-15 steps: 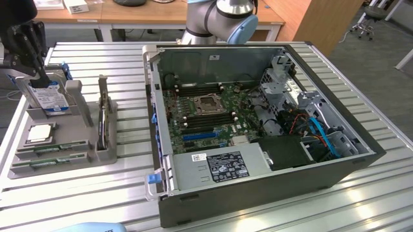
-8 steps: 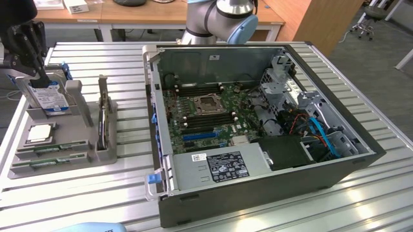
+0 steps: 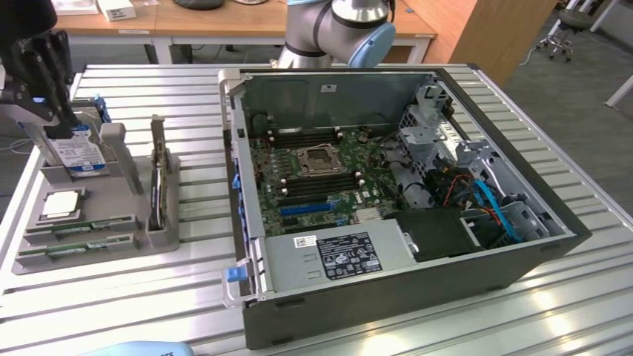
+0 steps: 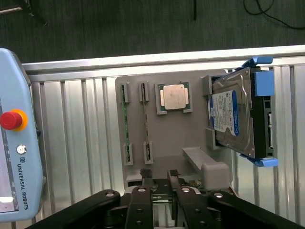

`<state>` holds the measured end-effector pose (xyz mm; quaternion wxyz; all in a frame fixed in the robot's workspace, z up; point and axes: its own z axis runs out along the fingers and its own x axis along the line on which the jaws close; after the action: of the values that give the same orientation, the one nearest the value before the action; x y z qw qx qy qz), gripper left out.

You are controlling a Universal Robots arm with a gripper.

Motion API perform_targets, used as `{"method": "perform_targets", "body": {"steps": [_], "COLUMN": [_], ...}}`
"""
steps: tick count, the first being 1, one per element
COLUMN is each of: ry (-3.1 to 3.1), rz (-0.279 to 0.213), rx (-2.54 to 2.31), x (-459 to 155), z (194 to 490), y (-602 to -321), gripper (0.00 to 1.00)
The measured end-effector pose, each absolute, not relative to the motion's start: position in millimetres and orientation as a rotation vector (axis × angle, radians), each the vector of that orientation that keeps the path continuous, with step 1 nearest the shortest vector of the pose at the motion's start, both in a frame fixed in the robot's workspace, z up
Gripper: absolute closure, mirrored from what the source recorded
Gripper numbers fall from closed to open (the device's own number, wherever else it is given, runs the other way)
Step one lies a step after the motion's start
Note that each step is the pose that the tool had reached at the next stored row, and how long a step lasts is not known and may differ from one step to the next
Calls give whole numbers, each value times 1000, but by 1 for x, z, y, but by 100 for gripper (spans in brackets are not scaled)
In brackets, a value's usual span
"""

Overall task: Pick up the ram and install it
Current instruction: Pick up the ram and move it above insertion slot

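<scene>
Pincer (jaws parted) hovers over tray, near ram

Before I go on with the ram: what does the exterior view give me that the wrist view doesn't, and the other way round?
Exterior view: the open computer case, its motherboard and part of the arm behind it.
Wrist view: the teach pendant's face with its red stop button.
Both: the grey holder carrying two ram sticks, the processor and the hard drive.

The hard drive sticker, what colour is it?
The sticker is blue and white, seen best in the wrist view.
</scene>
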<state>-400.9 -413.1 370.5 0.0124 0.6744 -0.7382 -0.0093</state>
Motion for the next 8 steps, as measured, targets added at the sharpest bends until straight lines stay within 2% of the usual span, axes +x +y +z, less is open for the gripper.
{"method": "perform_targets", "body": {"steps": [1,2,3,8], "ry": [-2301,-2301,-2301,-2301], "rz": [-29,-29,-29,-29], "rx": [2102,2102,2102,2102], "x": [-401,-401,-401,-401], "z": [370,370,370,368], "y": [-413,-413,-413,-413], "gripper": [71,71,65,65]}}
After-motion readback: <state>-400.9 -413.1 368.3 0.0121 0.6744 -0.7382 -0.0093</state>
